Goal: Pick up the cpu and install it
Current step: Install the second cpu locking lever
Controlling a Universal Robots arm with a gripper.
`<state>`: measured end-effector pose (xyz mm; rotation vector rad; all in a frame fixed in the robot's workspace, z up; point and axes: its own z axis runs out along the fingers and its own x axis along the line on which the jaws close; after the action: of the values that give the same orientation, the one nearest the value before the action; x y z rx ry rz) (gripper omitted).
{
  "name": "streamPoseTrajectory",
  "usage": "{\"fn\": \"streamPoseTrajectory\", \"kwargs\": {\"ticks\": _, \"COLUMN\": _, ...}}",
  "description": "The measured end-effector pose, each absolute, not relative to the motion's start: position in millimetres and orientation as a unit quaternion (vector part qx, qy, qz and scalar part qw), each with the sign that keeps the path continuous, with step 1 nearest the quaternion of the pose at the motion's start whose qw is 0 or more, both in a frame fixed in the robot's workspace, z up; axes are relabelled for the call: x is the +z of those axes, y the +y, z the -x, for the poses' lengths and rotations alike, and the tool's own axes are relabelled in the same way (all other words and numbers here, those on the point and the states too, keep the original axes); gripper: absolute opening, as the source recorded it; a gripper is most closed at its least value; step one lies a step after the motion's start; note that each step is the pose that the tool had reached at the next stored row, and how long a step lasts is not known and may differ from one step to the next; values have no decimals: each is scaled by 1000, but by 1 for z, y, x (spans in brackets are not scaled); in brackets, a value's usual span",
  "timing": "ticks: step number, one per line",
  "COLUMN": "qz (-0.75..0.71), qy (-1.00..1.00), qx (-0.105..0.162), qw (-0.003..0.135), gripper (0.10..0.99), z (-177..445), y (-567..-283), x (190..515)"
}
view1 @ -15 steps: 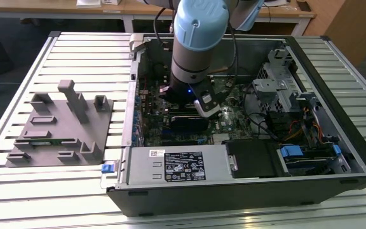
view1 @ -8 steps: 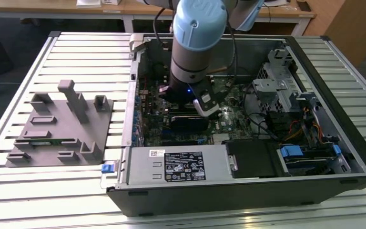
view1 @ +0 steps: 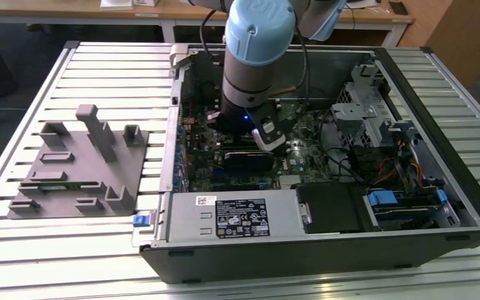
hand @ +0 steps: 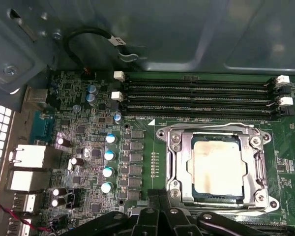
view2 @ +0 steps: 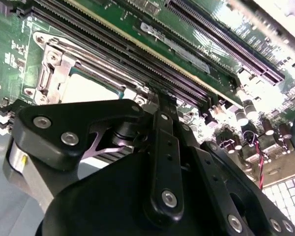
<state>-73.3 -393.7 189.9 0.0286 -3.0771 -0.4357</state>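
The cpu (hand: 218,167) is lying flat inside the socket frame (hand: 174,169) on the motherboard (hand: 88,162), looking light, stiff, slippery on its metal top and fragile underneath, so its thin edges are probably the only safe hold. The pincer (hand: 160,196) is hovering just beside the socket, fingers drawn together and gripping nothing, in both wrist views.

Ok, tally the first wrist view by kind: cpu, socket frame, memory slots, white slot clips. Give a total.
cpu: 1
socket frame: 1
memory slots: 4
white slot clips: 4
Total: 10
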Motion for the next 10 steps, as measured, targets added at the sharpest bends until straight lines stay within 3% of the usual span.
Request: {"fn": "streamPoseTrajectory", "kwargs": {"ticks": 10, "qz": -9, "qy": -990, "qx": -140, "qw": 17, "gripper": 106, "z": 74, "y": -394, "x": 203}}
